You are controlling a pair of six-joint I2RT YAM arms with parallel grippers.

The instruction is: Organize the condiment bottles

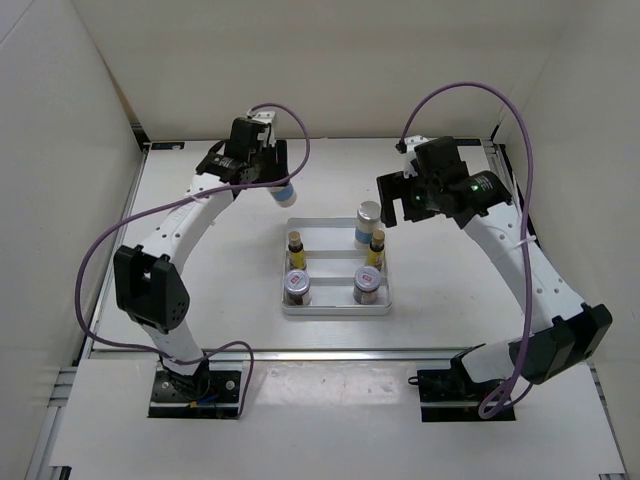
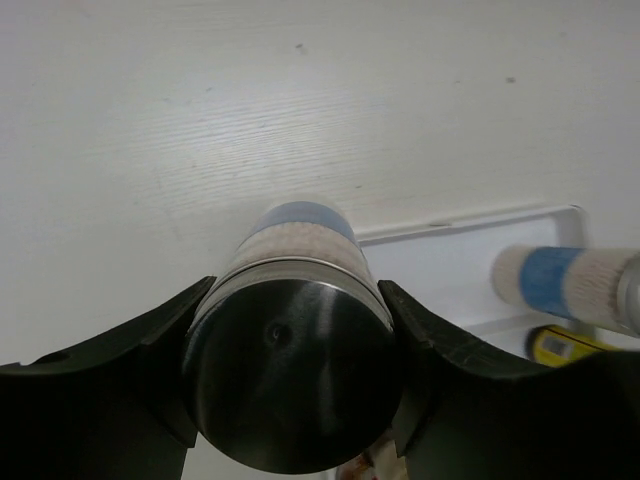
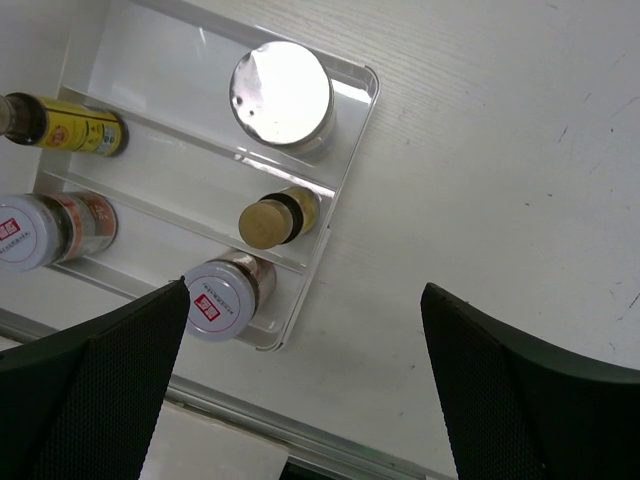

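Top external view: left gripper (image 1: pixel 270 176), jaws clamped on tall white blue-banded grey-lidded bottle (image 1: pixel 284 191), long axis tilted, over tabletop (image 1: pixel 200 290). White ridged tray (image 1: pixel 335 312) just right-front; back-left slot (image 1: pixel 312 231) vacant. Right gripper (image 1: pixel 393 200) jaws open, farther.

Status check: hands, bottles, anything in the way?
Left hand shut on tall bottle, outside tray. Right hand open, empty. Five bottles in tray. Nothing in the way.
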